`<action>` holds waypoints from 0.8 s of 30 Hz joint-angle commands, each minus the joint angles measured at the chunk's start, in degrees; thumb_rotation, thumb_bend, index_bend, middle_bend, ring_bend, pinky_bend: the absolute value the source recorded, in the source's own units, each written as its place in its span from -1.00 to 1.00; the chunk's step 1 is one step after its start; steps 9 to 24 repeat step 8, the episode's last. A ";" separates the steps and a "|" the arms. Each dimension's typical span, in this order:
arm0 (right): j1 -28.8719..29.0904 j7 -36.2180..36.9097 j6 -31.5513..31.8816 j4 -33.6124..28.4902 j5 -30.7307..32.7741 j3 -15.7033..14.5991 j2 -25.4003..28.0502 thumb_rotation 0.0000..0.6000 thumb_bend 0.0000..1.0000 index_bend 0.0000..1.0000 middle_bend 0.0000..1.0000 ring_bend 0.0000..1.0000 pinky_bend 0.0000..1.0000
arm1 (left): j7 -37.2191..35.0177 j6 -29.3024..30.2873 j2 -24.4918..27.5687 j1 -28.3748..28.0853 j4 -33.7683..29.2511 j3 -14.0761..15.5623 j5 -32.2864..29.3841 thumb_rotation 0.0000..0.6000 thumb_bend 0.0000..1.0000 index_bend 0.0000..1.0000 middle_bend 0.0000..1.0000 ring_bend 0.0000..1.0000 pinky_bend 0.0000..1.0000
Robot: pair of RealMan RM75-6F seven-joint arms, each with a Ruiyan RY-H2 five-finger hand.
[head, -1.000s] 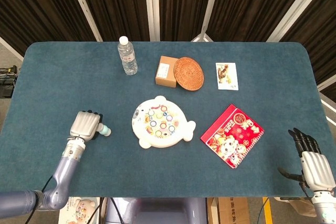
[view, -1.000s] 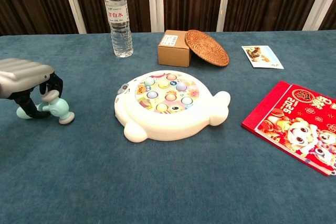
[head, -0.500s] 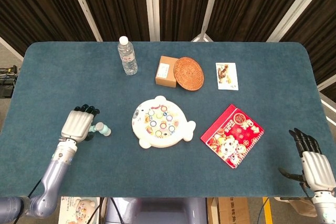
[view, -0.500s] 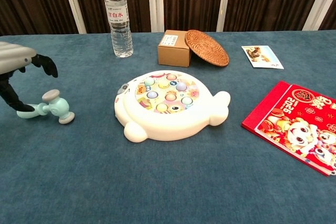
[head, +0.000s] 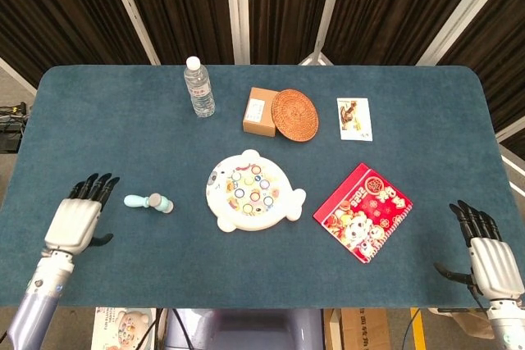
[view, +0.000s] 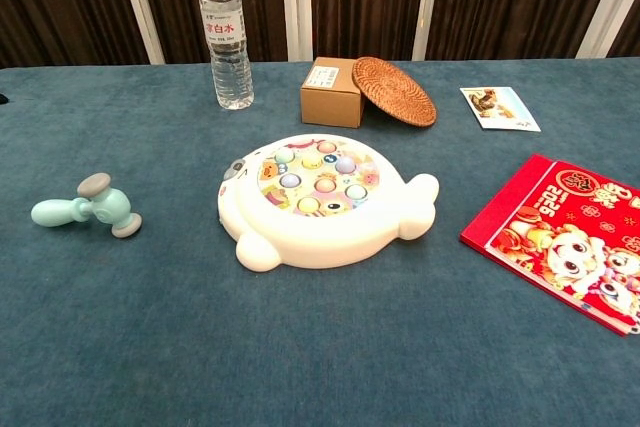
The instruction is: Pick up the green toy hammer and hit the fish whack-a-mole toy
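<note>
The hammer (head: 148, 202), lower left beside the fish toy (head: 253, 190), looks light, rigid, smooth plastic; grasp its handle, as the empty left hand (head: 75, 222) hovers with fingers spread.

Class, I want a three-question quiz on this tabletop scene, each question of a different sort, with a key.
1. True or false: the left hand holds the green toy hammer.
2. What leans against the cardboard box? A) water bottle B) woven coaster C) red booklet
3. Fill in: the hammer lies on the table to the ____ of the fish whack-a-mole toy in the head view.

Key: 1 false, it lies free on the cloth, the hand open beside it; 2 B, the woven coaster; 3 left.
</note>
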 commanded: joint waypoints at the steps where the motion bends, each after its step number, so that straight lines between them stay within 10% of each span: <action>1: 0.01 -0.40 0.22 0.16 -0.55 -0.13 -0.07 1.00 -0.68 -1.00 -1.00 -1.00 -1.00 | -6.21 6.60 1.10 6.61 2.56 4.87 8.22 1.00 -0.90 -0.99 -1.00 -1.00 -0.94; 24: 0.01 -2.04 1.08 0.64 -2.53 -0.62 -0.66 1.00 -0.68 -1.00 -1.00 -1.00 -1.00 | -9.06 12.06 -0.10 10.81 7.33 4.27 13.71 1.00 -0.91 -1.00 -1.00 -1.00 -1.00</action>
